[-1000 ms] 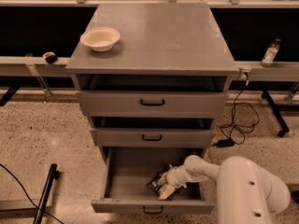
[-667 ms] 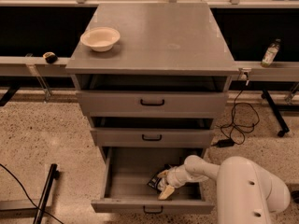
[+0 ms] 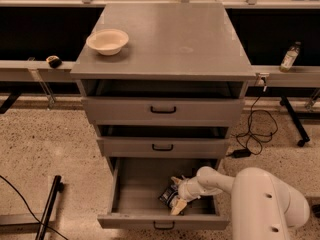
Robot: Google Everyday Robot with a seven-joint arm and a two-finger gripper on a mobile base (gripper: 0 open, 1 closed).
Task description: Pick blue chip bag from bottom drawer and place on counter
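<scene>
The bottom drawer (image 3: 135,194) of the grey cabinet is pulled open. The blue chip bag (image 3: 168,195) lies on the drawer floor, right of centre. My white arm reaches in from the lower right, and my gripper (image 3: 176,194) is down in the drawer at the bag, one cream fingertip (image 3: 177,208) near the drawer front, the other (image 3: 176,180) behind the bag. The bag sits between them. The counter (image 3: 170,36) is the cabinet's flat grey top, high above the gripper.
A cream bowl (image 3: 107,41) stands on the counter's left side. The two upper drawers (image 3: 163,110) are partly open. A bottle (image 3: 289,57) stands on a rail at right. Cables (image 3: 257,129) lie on the floor at right, a black stand leg (image 3: 49,209) at left.
The gripper has stayed at the bag in the drawer, shifting only slightly. The bag has not been lifted.
</scene>
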